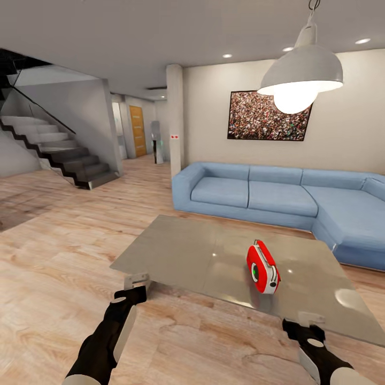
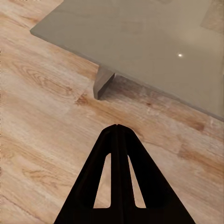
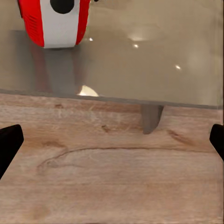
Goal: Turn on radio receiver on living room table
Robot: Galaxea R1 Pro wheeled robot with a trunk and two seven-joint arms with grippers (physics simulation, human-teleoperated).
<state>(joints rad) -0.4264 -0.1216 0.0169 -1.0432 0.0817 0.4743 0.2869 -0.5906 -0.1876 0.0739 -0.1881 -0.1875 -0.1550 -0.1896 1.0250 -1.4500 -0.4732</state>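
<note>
The left claw (image 2: 117,128), fingers pressed together, and the right claw (image 3: 112,140), spread wide, hover over the wood plank floor (image 1: 53,278) short of the glossy grey desk (image 1: 182,251). The small red-and-white radio receiver (image 1: 263,267) stands near its front edge, untouched; reaching and switching remain. Its switch is hard to make out.

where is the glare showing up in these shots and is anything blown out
Head view: the lit bulb of the pendant lamp is blown out white, and the glossy table carries soft pale reflections. Left wrist view: one small bright glint on the tabletop. Right wrist view: several glints and a pale patch near the radio receiver, which is mirrored faintly below.
</note>
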